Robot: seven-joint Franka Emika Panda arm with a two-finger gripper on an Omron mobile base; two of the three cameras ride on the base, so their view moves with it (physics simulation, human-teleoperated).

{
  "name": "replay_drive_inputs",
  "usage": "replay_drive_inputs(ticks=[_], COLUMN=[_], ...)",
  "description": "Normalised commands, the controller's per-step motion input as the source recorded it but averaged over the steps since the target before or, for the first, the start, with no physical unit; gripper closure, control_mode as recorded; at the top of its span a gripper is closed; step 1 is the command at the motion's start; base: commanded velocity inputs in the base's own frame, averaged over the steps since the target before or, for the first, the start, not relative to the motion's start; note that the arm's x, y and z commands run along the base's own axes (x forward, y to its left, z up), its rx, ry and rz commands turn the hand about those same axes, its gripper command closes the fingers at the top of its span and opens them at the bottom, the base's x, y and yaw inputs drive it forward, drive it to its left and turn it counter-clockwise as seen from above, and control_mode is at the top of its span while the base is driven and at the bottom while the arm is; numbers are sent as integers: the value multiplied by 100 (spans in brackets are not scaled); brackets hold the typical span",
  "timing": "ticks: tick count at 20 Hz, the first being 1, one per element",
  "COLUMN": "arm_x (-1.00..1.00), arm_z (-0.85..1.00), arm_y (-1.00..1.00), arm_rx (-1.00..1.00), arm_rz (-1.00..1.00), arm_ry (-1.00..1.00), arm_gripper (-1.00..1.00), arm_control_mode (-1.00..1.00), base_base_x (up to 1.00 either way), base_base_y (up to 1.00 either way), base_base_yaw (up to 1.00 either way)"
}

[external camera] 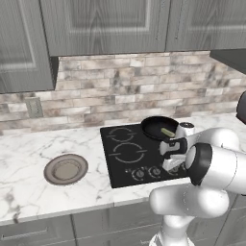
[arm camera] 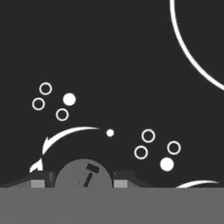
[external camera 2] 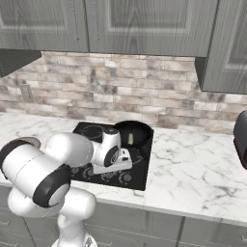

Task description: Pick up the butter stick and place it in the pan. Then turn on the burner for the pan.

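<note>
The black pan (external camera: pixel 154 126) (external camera 2: pixel 137 130) sits on the rear right ring of the cooktop (external camera: pixel 120 146). The pale yellow-olive butter stick (external camera: pixel 167 131) (external camera 2: pixel 130 139) lies inside it. My hand points down at the front right of the cooktop, over the row of control knobs (external camera: pixel 146 172). In the hand view, my gripper (arm camera: pixel 82 180) is shut on a round grey burner knob (arm camera: pixel 70 175), one dark finger tip pressed against each side. White burner markings and a curved arrow surround the knob.
A grey-brown round plate (external camera: pixel 66 169) lies on the marble counter left of the cooktop. A wall outlet (external camera: pixel 34 106) is on the brick backsplash. A dark appliance (external camera 2: pixel 241 137) stands at the far right. Cabinets hang overhead.
</note>
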Motion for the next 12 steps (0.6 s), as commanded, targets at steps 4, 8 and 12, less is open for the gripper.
replay_drive_inputs(ticks=[4,8,12], arm_x=[-14,-16,-23], arm_z=[-56,-59,-72], arm_y=[20,14,22], arm_rx=[-1,-1,-6], arm_rz=[24,24,23], arm_ry=[-7,-9,-9], arm_gripper=[100,100,100], arm_control_mode=[-100,-100,-100], base_base_x=[0,0,0], base_base_y=[0,0,0], base_base_yaw=[0,0,0])
